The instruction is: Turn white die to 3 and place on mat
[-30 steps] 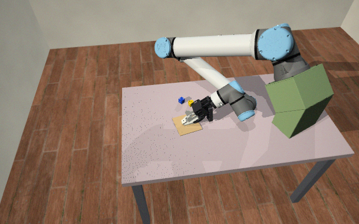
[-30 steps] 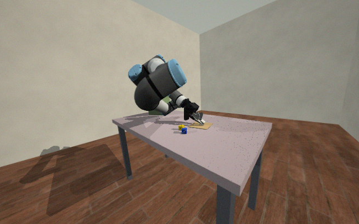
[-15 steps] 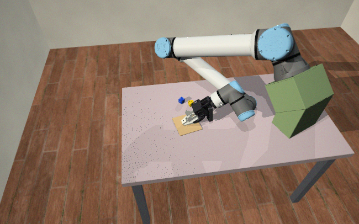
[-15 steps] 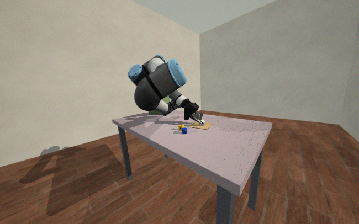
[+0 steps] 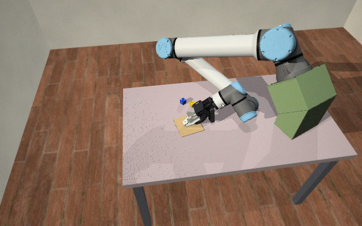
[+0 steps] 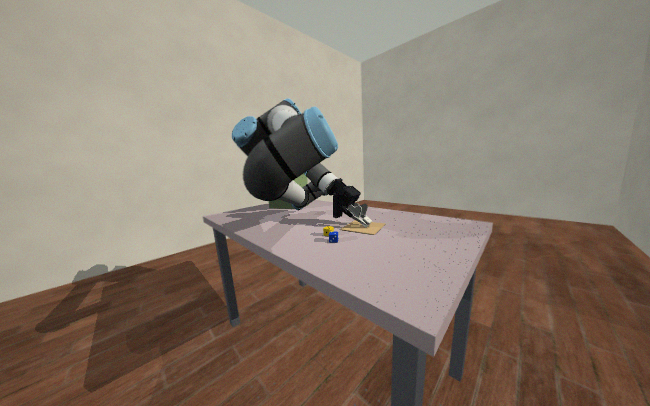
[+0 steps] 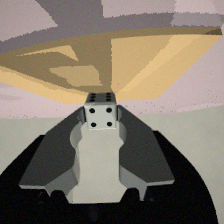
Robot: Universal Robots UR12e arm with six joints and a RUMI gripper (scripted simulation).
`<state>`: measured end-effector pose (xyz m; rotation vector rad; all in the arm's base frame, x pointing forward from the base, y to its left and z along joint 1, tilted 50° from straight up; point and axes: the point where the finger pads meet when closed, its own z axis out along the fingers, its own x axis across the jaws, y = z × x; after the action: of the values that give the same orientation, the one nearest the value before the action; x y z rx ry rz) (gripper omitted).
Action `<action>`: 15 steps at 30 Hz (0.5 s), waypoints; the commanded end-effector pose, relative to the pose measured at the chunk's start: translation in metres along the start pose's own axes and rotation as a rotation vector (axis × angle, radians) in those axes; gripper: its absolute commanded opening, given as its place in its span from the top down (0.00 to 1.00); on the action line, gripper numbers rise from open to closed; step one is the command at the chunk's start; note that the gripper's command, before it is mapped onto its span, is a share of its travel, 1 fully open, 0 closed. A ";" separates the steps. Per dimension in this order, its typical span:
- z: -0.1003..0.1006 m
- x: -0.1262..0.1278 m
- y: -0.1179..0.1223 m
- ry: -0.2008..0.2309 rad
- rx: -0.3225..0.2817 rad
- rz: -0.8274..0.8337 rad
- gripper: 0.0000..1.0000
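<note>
The white die [image 5: 185,122] [image 6: 367,220] [image 7: 101,118] is between the fingertips of my gripper [image 5: 186,122] [image 6: 366,221] [image 7: 101,107], which is shut on it. The wrist view shows a four-pip face towards the camera and a six-pip face beyond it. The gripper slants down over the tan mat [image 5: 184,133] [image 6: 376,229] [image 7: 145,65]. The die is over the mat; whether it touches it, and its underside, cannot be seen. The blue die [image 5: 182,101] [image 6: 333,237] and the yellow die [image 5: 192,103] [image 6: 328,231] stand on the table beside the mat.
The yellow die is close to the gripper's body in the top view, with the blue die just past it. A green block-shaped stand [image 5: 300,98] is at the arm's base end of the table [image 5: 160,157] [image 6: 393,272].
</note>
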<state>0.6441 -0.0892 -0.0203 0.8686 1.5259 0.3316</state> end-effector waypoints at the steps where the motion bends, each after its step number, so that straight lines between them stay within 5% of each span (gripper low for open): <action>1: 0.000 0.000 -0.001 -0.001 -0.001 -0.001 0.90; 15: 0.000 0.000 -0.001 -0.001 -0.001 -0.001 0.79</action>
<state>0.6441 -0.0892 -0.0203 0.8686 1.5259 0.3316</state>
